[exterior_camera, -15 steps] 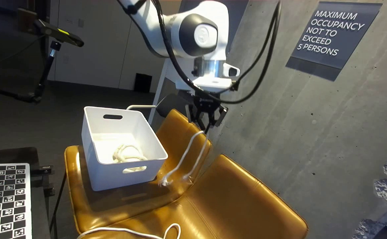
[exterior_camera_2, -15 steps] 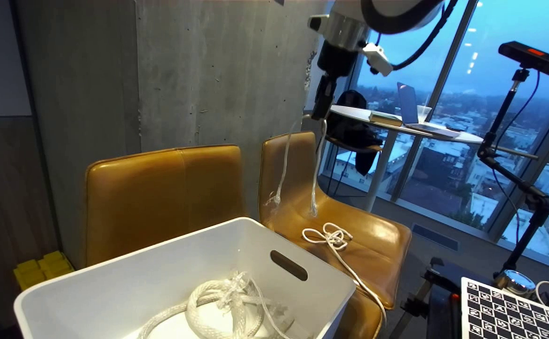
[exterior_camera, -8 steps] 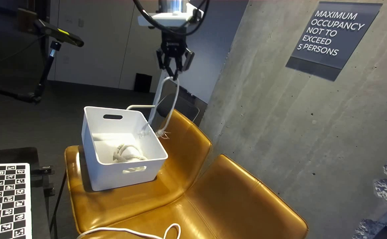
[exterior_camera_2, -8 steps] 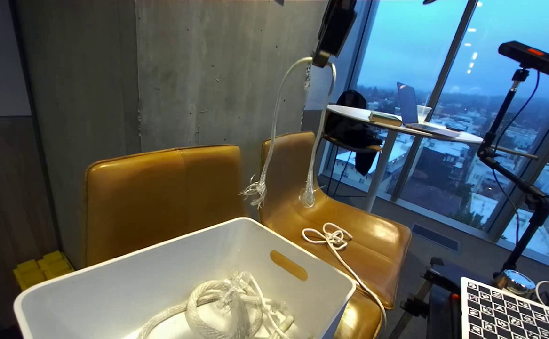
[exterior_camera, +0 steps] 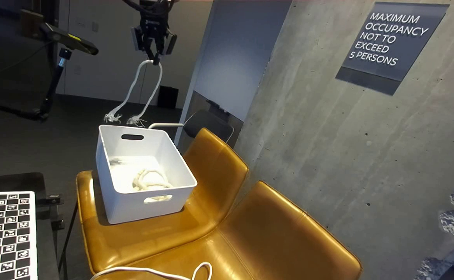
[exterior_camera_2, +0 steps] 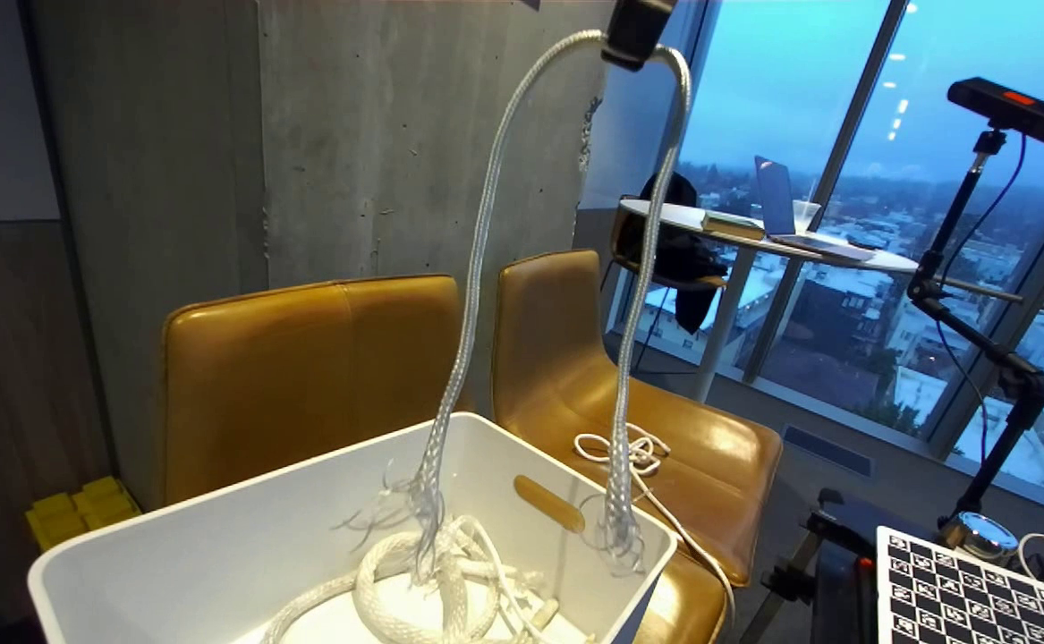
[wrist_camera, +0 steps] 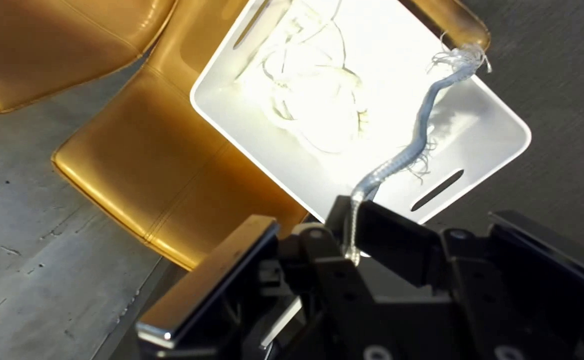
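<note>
the braided rope [exterior_camera_2: 482,228] with frayed ends hangs above the white bin [exterior_camera: 130,208], pinched near its middle by the gripper [exterior_camera: 156,61]. a firm pinch and slow travel should limit sway, so neither end snags the bin or the coiled rope [exterior_camera_2: 454,597] inside.

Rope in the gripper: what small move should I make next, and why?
Probably nudge the gripper toward the middle of the white bin before lowering. The jaws are shut on the rope, whose two ends hang down in both exterior views, and in the wrist view one frayed end overlaps the bin's edge, so going straight down might drape it outside.
</note>
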